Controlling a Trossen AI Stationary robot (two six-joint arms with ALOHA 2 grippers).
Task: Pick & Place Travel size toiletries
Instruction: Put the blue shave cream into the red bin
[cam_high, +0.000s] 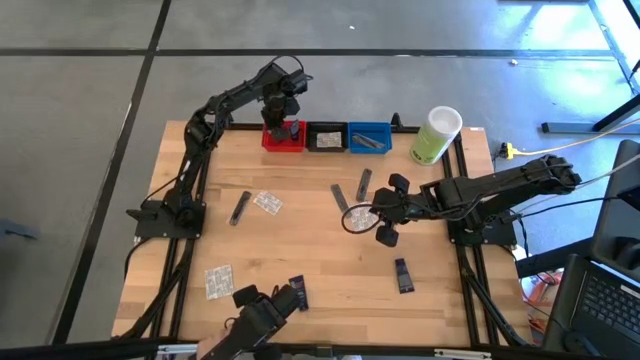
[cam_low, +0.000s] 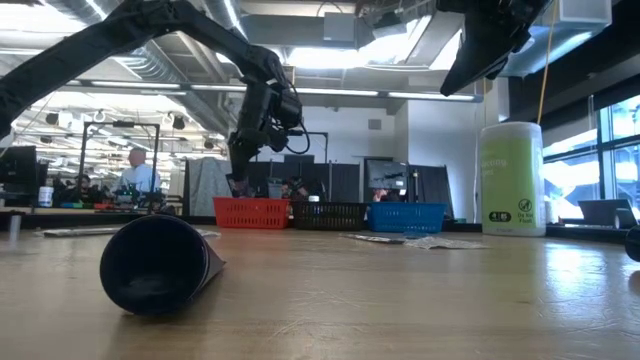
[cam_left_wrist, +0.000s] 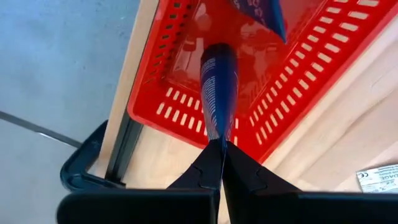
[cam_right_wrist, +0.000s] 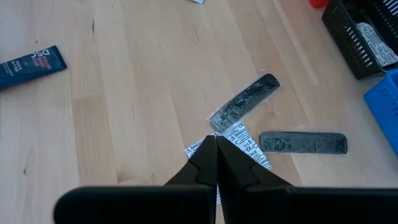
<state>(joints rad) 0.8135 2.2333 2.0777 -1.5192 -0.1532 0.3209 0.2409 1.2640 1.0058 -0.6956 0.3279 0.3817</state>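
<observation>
Gripping a navy tube (cam_left_wrist: 219, 93) over the red bin (cam_left_wrist: 180, 115) — left gripper (cam_left_wrist: 221, 152) clamped; right gripper (cam_right_wrist: 215, 149) closed, empty

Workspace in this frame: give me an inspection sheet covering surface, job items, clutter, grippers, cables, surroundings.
Surface: wooden table, black frame.
Job's things: navy tube held over the red bin, another tube already inside; black bin and blue bin hold items; grey sachets, clear packets and navy tubes lie loose.
Clutter: pale-green container at the far right corner.
Grippers: left gripper shut on the tube; right gripper shut above a packet at mid-table, holding nothing.
Cables: yellow cable off the right edge.
Surroundings: person beyond the table, laptop at right.
</observation>
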